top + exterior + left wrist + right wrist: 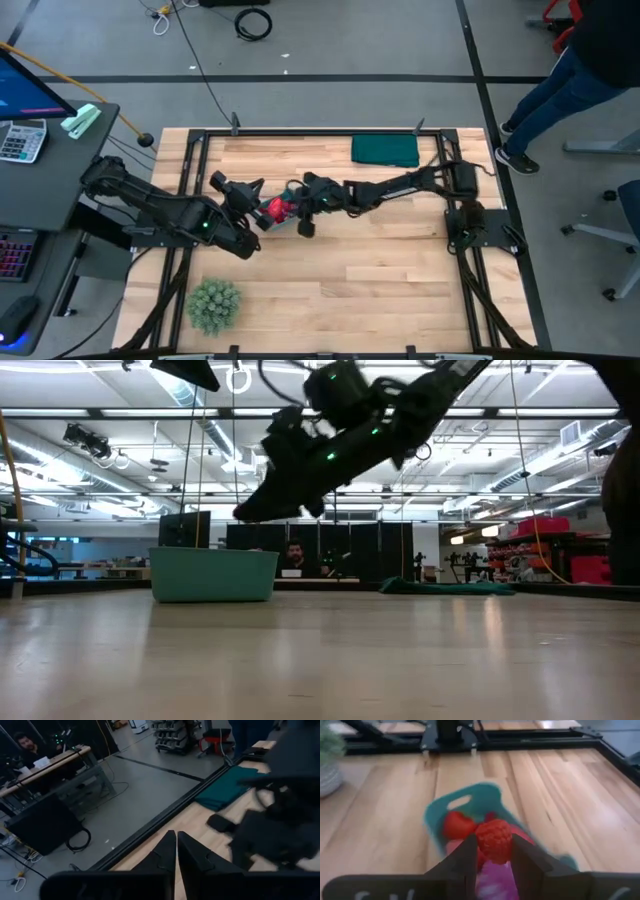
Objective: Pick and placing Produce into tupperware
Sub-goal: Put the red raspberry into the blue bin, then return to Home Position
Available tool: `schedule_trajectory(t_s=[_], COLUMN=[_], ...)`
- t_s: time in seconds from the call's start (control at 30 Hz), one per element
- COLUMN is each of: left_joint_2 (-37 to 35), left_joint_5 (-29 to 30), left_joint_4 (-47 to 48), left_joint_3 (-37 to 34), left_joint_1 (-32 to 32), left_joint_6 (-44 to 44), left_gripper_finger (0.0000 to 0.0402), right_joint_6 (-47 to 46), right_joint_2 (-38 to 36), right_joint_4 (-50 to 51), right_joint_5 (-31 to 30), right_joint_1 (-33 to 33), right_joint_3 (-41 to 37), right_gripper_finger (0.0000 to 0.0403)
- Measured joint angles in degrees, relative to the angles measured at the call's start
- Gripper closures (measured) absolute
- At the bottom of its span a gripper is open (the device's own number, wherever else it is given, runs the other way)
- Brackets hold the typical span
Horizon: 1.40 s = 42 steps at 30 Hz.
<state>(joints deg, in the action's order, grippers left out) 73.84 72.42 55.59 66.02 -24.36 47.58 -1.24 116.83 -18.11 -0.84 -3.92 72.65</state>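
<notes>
- My right hand (490,851) is above the tupperware (470,802), which sits on the desk (380,835) near its middle; the fingers (462,860) grip a bumpy red raspberry-like piece (494,839) between them.
- The tupperware already holds produce; a smooth red piece (457,824) lies beside the gripped one, and a magenta-purple piece (492,880) shows below it; my own fingers cover much of the container, so I cannot count the contents.
- In the high view, the right hand (305,205) and the left hand (235,195) meet over the container; only a red patch of produce (277,209) shows between them; the teal rim is almost fully covered there.
- The left hand's fingers (167,852) are closed, tips pressed together with nothing between them; they point toward the far edge of the desk.
- In the low view, the tupperware (213,575) shows only its side wall; its contents are hidden; the arms above it are dark, with a gap between them there.
- The green cloth (385,150) lies flat at the far edge; the fuzzy green plant (213,305) stands at the near left corner, well apart from the container.
- A person's legs (545,95) are cut off at the frame edge beyond the desk.
</notes>
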Motion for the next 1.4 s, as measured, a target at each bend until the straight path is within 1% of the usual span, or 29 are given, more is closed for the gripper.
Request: schedule_trajectory(t_s=[0.13,0.23,0.37,0.47,0.63,0.77,0.8,0.9,1.0,1.1,1.23,1.3,1.4], left_joint_2=[0.02,0.02,0.02,0.02,0.02,0.04,0.04,0.04,0.02,0.02,0.02,0.02,0.0], left_joint_5=[0.0,0.0,-0.04,-0.02,-0.02,-0.02,-0.01,-0.07,-0.11,-0.15,-0.13,-0.13,-0.99], left_joint_4=[0.03,0.08,0.67,0.9,0.88,0.9,0.88,0.61,0.6,0.32,0.15,-0.23,-0.72], left_joint_3=[0.0,0.0,0.0,0.0,0.0,0.0,0.0,0.0,0.0,0.0,0.0,0.0,0.0], left_joint_1=[1.12,2.17,3.24,3.93,4.68,4.65,4.65,4.54,4.53,4.54,4.64,4.9,5.29], left_joint_6=[-1.98,-3.25,-3.84,-3.92,-3.9,-3.9,-3.9,-6.04,-9.98,-12.66,-12.73,-12.38,-12.25], left_gripper_finger=[0.0372,0.0379,0.0392,0.0396,0.0383,0.0369,0.0366,0.0362,0.0364,0.037,0.0377,0.0379,0.0383], right_joint_6=[-0.54,-1.45,-1.37,-0.18,0.73,0.63,0.52,0.41,-1.89,-6.23,-10.64,-12.61,-12.33], right_joint_2=[4.89,8.75,11.7,12.03,11.29,10.22,9.6,5.89,0.01,-6.63,-15.62,-20.04,-25.73], right_joint_4=[0.3,3.99,11.15,15.78,16.56,17.05,17.36,24.3,35.53,45.89,52.88,53.29,56.78], right_joint_5=[3.1,5.74,5.9,5.97,6.01,5.12,4.87,4.79,4.75,4.78,4.69,4.05,3.69], right_joint_1=[-1.47,-1.71,-1.71,-1.5,-0.02,1.21,1.38,1.67,1.87,2.38,3.0,3.53,4.82], right_joint_3=[5.89,10.65,15.73,17.84,18.13,18.22,18.22,18.19,18.19,18.22,18.2,17.77,17.49], right_gripper_finger=[0.0299,0.0298,0.0281,0.0264,0.0236,0.0226,0.0225,0.0226,0.0229,0.0229,0.0229,0.0229,0.0229])
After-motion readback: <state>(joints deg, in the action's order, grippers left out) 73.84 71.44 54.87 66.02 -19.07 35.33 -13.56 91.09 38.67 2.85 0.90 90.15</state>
